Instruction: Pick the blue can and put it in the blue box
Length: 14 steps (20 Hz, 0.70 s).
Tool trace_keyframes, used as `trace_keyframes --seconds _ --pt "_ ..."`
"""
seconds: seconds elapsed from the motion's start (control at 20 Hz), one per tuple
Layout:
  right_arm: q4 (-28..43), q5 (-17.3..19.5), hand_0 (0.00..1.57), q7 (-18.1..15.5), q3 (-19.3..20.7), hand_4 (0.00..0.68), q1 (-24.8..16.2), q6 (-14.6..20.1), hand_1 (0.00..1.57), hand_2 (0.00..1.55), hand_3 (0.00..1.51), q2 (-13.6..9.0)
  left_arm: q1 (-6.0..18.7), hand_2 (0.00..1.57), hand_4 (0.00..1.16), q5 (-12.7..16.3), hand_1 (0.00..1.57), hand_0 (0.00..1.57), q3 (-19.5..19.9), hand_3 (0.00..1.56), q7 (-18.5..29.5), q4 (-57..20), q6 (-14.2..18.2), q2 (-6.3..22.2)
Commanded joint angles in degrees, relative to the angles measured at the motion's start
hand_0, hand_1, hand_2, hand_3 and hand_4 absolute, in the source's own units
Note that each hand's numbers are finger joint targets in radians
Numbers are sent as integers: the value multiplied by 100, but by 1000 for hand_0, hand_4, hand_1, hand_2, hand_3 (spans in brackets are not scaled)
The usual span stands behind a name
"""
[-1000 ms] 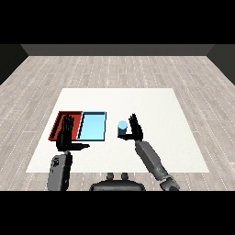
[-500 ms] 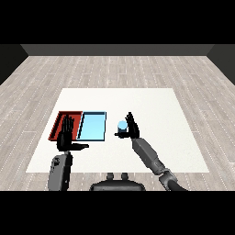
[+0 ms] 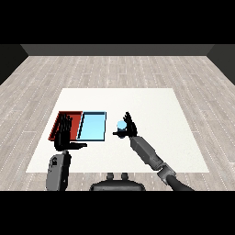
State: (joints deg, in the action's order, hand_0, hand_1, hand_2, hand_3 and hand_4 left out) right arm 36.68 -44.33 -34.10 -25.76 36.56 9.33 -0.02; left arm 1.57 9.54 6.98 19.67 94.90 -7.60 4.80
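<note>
Now right robot hand (image 3: 130,126) open at small light-blue can (image 3: 121,125), left robot hand (image 3: 64,137) open

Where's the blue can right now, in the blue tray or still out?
Out. The blue can sits at the right hand, to the right of the light blue tray, whose blue floor shows nothing inside.
</note>
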Motion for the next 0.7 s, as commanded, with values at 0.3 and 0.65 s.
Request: trace_keyframes --seconds 0.3,0.65 --pt "-704 -376 1538 40 -178 642 616 1457 1538 1508 1477 2 72 0 0 -218 0 0 -93 0 49 4 188 -108" --pt "-710 -236 1509 191 -517 620 614 2084 1509 1479 1428 2 283 0 0 3 0 0 82 0 -89 -112 52 49"
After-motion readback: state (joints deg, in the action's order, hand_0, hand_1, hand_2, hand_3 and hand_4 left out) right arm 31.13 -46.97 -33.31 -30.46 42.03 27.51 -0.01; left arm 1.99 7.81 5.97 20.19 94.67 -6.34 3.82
